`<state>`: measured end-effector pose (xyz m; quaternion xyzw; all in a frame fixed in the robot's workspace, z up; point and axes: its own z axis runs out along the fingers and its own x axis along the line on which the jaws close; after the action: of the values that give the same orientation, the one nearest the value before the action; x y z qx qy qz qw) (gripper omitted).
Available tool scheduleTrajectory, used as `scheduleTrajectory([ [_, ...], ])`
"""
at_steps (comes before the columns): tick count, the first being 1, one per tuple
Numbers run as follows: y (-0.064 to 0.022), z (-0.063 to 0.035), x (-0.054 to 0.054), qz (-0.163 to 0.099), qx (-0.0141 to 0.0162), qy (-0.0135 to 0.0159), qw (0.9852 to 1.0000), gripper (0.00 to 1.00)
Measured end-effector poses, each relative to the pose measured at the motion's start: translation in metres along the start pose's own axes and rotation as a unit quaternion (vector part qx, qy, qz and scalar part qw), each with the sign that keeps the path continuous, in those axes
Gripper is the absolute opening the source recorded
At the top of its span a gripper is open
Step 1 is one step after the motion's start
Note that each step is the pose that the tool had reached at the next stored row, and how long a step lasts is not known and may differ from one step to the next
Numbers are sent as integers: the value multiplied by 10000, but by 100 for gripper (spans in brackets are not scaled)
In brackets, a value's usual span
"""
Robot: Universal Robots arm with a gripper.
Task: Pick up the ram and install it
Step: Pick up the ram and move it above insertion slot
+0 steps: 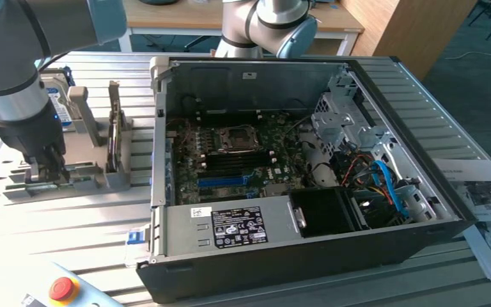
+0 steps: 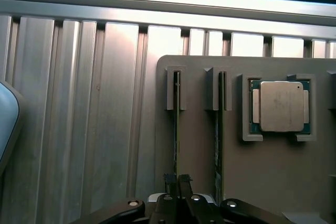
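Note:
The ram [image 2: 176, 129] stands edge-on in a slot of the grey holder [image 2: 197, 145], a thin green stick seen from above. My gripper [image 2: 177, 183] is down over the near end of it, its two dark fingers drawn in against the stick's sides: shut on the ram. A look-alike second green stick [image 2: 217, 140] stands in the neighbouring slot. In the exterior view the gripper [image 1: 48, 174] sits low on the holder [image 1: 75, 182] at the exterior view's left, beside the open computer case [image 1: 164, 147]. The motherboard's memory slots [image 1: 228, 179] lie inside the case.
A square silver processor chip [image 2: 282, 106] rests in a pocket of the holder beyond the second stick. Upright parts [image 1: 113, 131] stand in the holder behind the gripper. A red stop button [image 1: 62, 288] is at the front, and papers [image 1: 488, 211] lie at the exterior view's right.

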<state>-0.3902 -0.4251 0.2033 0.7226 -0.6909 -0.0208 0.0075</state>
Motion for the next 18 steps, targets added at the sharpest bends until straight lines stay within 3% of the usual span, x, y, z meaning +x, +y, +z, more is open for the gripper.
scheduleTrajectory([
  [18, 8, -214, -4, 0, 1, 0, 10000, 12],
])
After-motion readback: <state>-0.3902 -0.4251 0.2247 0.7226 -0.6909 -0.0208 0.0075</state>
